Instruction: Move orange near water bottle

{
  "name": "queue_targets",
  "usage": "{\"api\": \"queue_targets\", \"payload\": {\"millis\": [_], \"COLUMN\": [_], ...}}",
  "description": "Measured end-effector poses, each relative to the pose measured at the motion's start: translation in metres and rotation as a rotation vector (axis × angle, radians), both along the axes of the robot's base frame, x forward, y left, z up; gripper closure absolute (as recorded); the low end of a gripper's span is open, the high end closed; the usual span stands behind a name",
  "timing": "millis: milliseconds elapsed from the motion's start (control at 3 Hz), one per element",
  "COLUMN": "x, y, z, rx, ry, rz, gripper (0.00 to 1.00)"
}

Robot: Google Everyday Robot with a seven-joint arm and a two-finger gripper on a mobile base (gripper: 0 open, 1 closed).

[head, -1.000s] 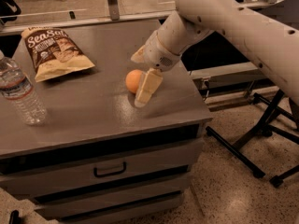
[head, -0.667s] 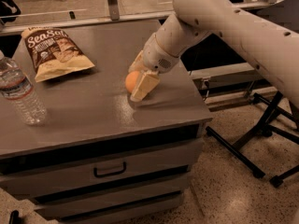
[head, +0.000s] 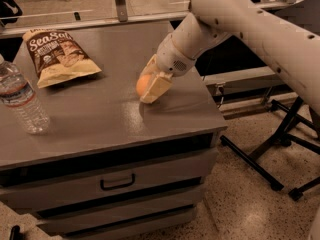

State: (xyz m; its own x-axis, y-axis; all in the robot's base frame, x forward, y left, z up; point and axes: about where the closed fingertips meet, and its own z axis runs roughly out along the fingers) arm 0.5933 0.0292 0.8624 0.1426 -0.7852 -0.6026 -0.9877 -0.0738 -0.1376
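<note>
One orange (head: 142, 84) sits within the hand (head: 147, 92); grip state cannot be told. Well left: one bottle (head: 22, 101), one bag (head: 60, 56), on worktop (head: 100, 126).

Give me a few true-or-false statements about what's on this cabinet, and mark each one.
1. The gripper is at the orange on the cabinet top. True.
2. The water bottle lies on its side. False: it stands upright at the left edge.
3. The orange touches the water bottle. False: they are far apart, with bare surface between them.
4. The chip bag lies flat toward the back. True.
5. The drawer is pulled open. False: it is shut.
</note>
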Motion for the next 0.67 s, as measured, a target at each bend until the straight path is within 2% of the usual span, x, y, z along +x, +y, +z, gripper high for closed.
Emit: {"api": "queue_targets", "payload": {"millis": [333, 667], "x": [-0.015, -0.030], "y": [0.021, 0.051], "z": [0.028, 0.052], "rx": [0.080, 0.131], "ry": [0.024, 0.037], "rz": [0.053, 0.129], "gripper": [1.00, 1.00]}}
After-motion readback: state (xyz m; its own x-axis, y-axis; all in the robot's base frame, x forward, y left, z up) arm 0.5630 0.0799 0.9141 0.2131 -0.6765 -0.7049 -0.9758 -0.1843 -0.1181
